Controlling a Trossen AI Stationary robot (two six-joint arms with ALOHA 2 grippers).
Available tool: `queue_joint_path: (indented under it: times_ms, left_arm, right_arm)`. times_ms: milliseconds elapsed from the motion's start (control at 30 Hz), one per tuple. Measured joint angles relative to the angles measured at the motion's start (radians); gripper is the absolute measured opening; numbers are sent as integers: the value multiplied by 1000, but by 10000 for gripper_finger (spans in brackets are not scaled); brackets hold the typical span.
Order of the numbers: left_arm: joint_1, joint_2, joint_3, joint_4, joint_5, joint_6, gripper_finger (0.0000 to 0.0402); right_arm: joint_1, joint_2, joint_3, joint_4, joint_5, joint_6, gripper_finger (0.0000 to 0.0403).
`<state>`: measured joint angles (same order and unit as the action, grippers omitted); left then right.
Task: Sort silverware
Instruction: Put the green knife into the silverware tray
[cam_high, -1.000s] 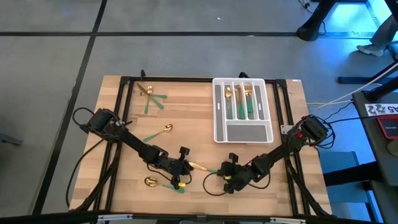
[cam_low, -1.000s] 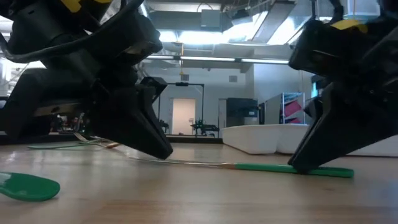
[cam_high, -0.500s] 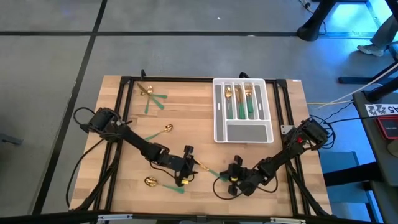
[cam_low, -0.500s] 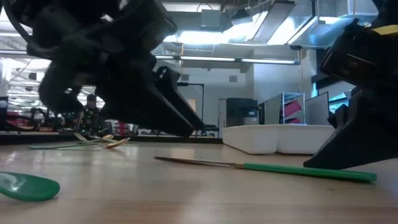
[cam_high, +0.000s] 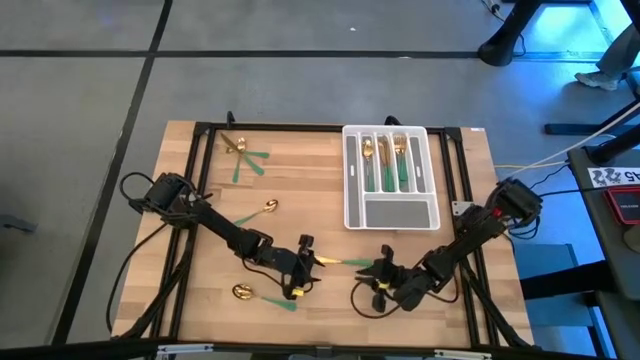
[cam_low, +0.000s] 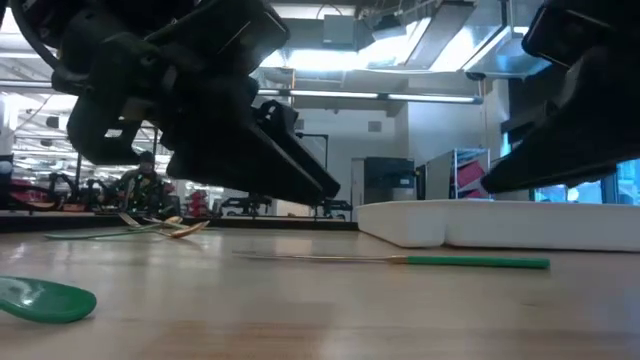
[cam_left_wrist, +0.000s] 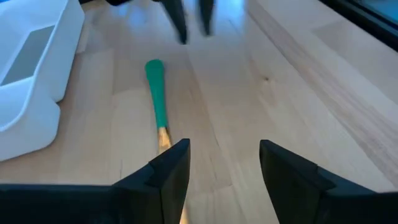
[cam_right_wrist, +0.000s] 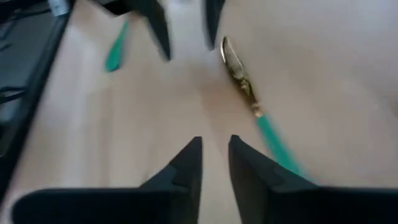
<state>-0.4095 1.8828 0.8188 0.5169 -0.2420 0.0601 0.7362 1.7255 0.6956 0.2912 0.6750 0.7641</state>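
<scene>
Since the earlier frame, both grippers have been drawn back from the green-handled knife (cam_high: 343, 262), now lying free on the table (cam_high: 300, 180) at lower centre of the high view. Left gripper (cam_left_wrist: 222, 163) is seen with fingers parted, nothing held. Right gripper (cam_right_wrist: 214, 158) shows only a narrow gap, nothing held (knife beside it). Sorted silverware (cam_high: 385, 160) is noted in the tray (cam_high: 390, 213), upper right; loose pieces (cam_high: 243, 155) at upper left.

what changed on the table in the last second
The gold-bladed, green-handled knife was let go: the left gripper has opened and lifted. It now lies flat, free of both, shifted toward the grey-white slotted tray. The right gripper lifted. The other silverware stayed put.
</scene>
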Motion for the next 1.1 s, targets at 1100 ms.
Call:
queue_joint_path:
  times_ms: [1100]
  left_arm:
    - [10, 0, 0, -18, -1, -53, 182]
  right_arm:
    - [-222, 318, 12, 292, -180, -277, 147]
